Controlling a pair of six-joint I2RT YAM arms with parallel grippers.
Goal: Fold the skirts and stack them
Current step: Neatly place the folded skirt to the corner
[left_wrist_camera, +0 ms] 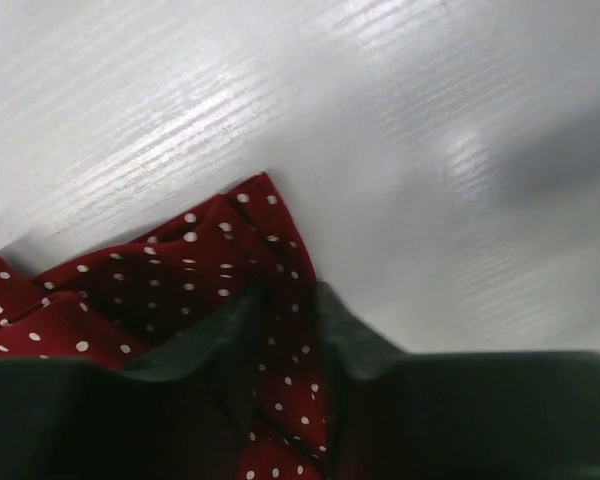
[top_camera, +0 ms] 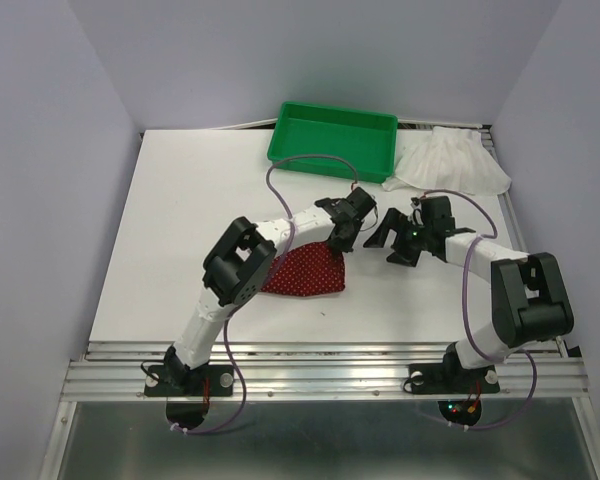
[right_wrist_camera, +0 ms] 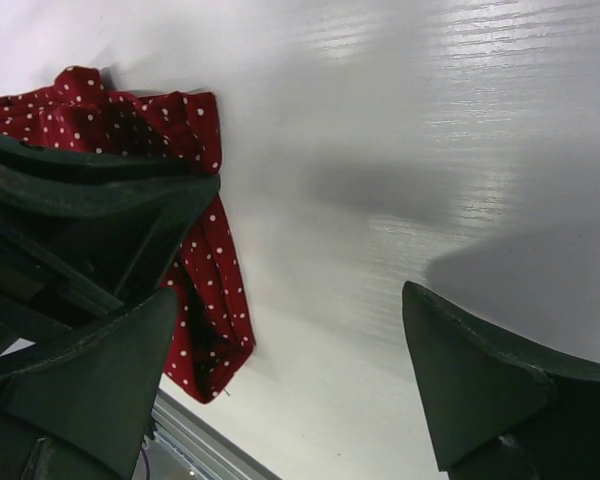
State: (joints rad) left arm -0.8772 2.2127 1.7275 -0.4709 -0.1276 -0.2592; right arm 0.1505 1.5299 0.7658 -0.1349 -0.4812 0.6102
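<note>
- We see the dark red skirt [top_camera: 305,272] lying crumpled on the white table [top_camera: 180,220], toward the near edge and partly hidden under the left arm.
- Our left gripper [left_wrist_camera: 285,315] is clamped on a fold at the skirt's far right corner. The dotted cloth runs up between its two fingers [left_wrist_camera: 205,345].
- Our right gripper [right_wrist_camera: 280,350] sits just beside the left one with its jaws wide apart, holding nothing. Bare table shows between them, and the red skirt's edge hangs close to one finger.
- The white skirt [top_camera: 455,163] lies spread at the far right corner of the table, just beside the green tray [top_camera: 332,140].
- The two skirts are well apart, not stacked.
</note>
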